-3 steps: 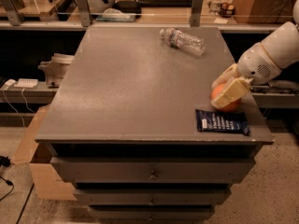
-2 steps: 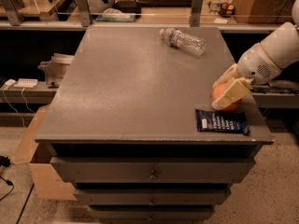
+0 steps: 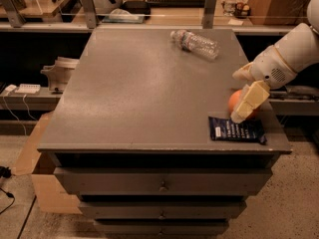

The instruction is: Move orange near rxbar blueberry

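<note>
The orange [image 3: 236, 103] is at the right edge of the table, on its top, just behind the rxbar blueberry [image 3: 237, 131], a flat dark navy wrapper lying near the front right corner. My gripper [image 3: 242, 99] comes in from the right on a white arm and is open over the orange. One cream finger [image 3: 249, 101] covers the orange's right half. The orange and the bar are nearly touching.
A clear plastic water bottle [image 3: 195, 44] lies on its side at the back of the grey table [image 3: 134, 93]. Drawers sit below the tabletop. A cardboard box [image 3: 35, 158] stands on the floor at the left. Shelves with clutter run behind the table.
My gripper has opened wider and the orange has stayed on the tabletop behind the bar. The bar and the bottle have not moved.
</note>
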You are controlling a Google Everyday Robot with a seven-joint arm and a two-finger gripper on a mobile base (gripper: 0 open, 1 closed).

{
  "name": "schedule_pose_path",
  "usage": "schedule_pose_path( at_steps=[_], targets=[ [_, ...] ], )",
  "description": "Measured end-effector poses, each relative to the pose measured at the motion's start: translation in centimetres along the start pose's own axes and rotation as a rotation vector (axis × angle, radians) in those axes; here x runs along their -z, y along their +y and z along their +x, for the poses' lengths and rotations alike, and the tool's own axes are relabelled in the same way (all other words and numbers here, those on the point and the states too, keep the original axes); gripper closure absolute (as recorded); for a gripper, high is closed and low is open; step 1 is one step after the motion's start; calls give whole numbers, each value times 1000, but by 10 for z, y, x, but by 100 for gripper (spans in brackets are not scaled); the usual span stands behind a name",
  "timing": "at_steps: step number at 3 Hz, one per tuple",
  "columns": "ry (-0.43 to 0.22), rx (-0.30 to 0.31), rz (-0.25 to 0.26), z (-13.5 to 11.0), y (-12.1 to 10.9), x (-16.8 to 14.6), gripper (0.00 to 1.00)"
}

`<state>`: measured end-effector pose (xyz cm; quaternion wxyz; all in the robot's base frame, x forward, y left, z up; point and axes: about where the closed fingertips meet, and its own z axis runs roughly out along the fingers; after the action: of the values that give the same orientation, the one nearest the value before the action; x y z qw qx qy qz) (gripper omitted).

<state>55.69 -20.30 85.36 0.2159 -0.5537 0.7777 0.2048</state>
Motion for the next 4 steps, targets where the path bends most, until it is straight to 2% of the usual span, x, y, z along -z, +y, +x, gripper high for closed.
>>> schedule_pose_path(
  at_steps=[1, 2, 4],
  targets=[
    [4, 3, 19, 0, -1, 6, 0],
    [15, 3, 83, 4, -4, 35, 0],
    [55, 9, 254, 5, -16, 113, 0]
  ],
)
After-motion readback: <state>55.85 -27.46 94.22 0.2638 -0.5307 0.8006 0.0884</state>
